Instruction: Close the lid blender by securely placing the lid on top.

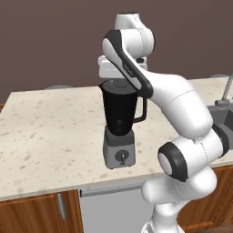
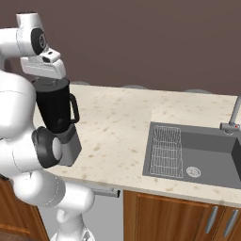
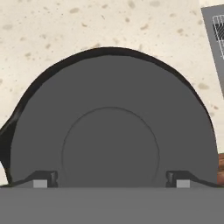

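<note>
Item: lid [image 3: 111, 144]. Dark grey round disc with a raised centre ring, lying flat over the mouth of the blender [image 1: 119, 119]; in the hand view a thin black crescent of jar rim is showing past its edge from about 9 to 2 o'clock, so it is sitting slightly toward the 6 o'clock side, or the camera is looking at a slant.

Item: blender. Black tapered jar on a grey boxy base with a round knob, standing upright on the counter [image 1: 50, 132] near its front edge, handle pointing toward the sink [image 2: 197, 155].

Item: jaws [image 3: 111, 181]. The two tips are standing wide apart at the 7 and 5 o'clock positions of the disc, reaching past the raised centre. Whether they are gripping the lid or already released cannot be told: the contact is hidden at the bottom of the hand view. The wide stance spans only the raised centre, not the whole disc.

Item: arm. The hand is hanging directly above the jar, pointing straight down, which is keeping the lid level with the rim.

Judgement: placing step is at or near its end; a gentle downward press would be seating it securely. Risk: an off-centre lid tilting on the rim.
</note>
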Robot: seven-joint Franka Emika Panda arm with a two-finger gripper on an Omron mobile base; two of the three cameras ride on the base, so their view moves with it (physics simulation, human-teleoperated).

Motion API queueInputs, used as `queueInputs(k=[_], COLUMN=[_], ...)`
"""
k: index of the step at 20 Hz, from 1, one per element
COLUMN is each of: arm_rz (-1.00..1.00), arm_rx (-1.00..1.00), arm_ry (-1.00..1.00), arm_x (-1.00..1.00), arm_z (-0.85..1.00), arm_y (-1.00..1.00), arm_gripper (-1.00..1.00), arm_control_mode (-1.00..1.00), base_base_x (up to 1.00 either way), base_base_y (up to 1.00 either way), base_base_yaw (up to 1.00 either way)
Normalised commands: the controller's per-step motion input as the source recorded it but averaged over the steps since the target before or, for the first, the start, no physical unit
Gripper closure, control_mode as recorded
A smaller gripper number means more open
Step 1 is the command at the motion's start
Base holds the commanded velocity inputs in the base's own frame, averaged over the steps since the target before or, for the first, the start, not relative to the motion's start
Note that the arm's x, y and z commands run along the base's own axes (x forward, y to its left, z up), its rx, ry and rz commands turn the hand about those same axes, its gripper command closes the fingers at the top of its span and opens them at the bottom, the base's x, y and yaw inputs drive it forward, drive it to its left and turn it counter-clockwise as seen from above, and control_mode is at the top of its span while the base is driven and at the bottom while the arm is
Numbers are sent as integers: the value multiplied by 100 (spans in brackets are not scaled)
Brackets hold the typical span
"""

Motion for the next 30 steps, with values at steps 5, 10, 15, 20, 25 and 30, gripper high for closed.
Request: queueInputs(k=[5,10,15,20,25,30], arm_rz=[0,0,0,0,0,0], arm_rx=[0,0,0,2,9,14], arm_ry=[-1,-3,-3,-6,-11,-18], arm_x=[-28,-30,-44,-57,-72,-87], arm_z=[10,17,19,6,0,0], arm_y=[0,0,-2,-21,-56,-71], arm_gripper=[-100,-100,-100,-100,-100,-100], arm_control_mode=[-100,-100,-100,-100,-100,-100], base_base_x=[0,0,0,0,0,0], base_base_y=[0,0,0,0,0,0], base_base_yaw=[0,0,0,0,0,0])
